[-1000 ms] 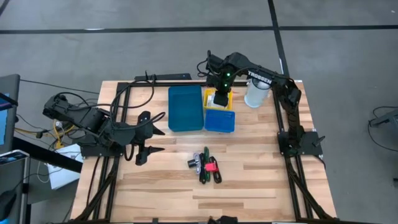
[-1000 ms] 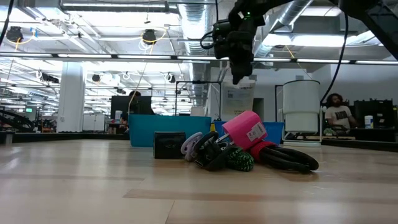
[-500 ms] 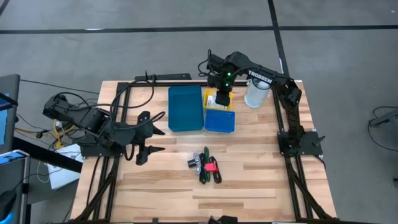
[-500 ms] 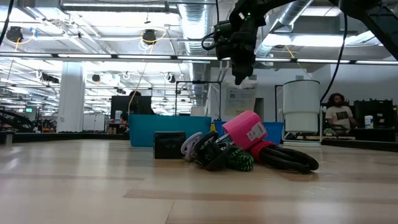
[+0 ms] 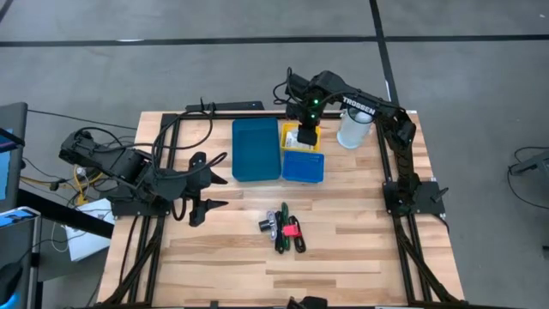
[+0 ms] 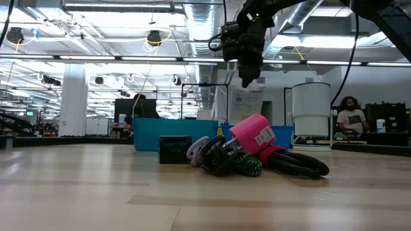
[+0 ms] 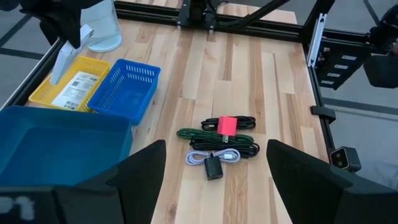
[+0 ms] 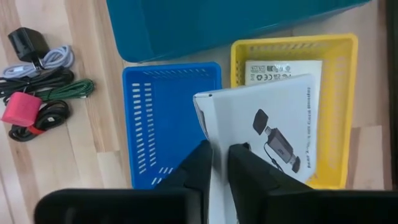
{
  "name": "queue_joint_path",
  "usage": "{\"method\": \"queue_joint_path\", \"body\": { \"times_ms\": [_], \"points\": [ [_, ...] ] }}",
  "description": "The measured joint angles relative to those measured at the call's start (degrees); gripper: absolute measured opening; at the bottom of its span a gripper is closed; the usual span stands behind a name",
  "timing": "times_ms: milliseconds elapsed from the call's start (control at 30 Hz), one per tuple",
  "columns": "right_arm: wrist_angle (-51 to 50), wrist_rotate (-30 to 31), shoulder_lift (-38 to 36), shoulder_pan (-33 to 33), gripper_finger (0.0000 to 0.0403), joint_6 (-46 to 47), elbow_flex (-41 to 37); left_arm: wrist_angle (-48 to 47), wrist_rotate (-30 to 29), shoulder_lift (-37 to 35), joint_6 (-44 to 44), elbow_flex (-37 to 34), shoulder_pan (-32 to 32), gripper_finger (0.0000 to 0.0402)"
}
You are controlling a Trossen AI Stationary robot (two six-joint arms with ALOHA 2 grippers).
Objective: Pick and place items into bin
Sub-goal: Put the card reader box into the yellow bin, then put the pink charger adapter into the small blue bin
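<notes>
The right gripper [image 8: 217, 163] pinches a white box [image 8: 267, 127] in narrow fingers above the yellow tray [image 8: 345, 106], which already holds a card [image 8: 283, 70]. The cables [image 5: 286, 230] wait on the counter [image 5: 343, 257]; the left gripper [image 5: 206, 184] idles, fingers wide.

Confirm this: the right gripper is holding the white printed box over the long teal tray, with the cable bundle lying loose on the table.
Not the teal tray. The right wrist view shows the right gripper holding the white printed box over the yellow tray. The cable bundle does lie loose on the table.
</notes>
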Motion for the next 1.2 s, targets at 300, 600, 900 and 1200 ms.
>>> {"method": "queue_joint_path", "body": {
  "times_ms": [300,600,900,1200],
  "points": [
    [1.23,2.16,0.0,-0.07,0.0057,0.03,0.0,0.01,0.0,0.0,-0.16,0.0,0.0,0.0268],
    [2.46,3.08,0.0,-0.11,0.0057,0.24,0.0,0.03,-0.02,0.0,-1.52,0.0,0.0,0.0268],
    [2.76,3.11,0.0,-0.11,0.0069,1.99,0.0,0.04,0.0,0.0,-1.7,0.0,0.0,0.0268],
    [3.73,3.35,0.0,-0.07,0.0134,2.16,0.0,0.03,0.0,0.0,-1.7,0.0,0.0,0.0268]
  ]
}}
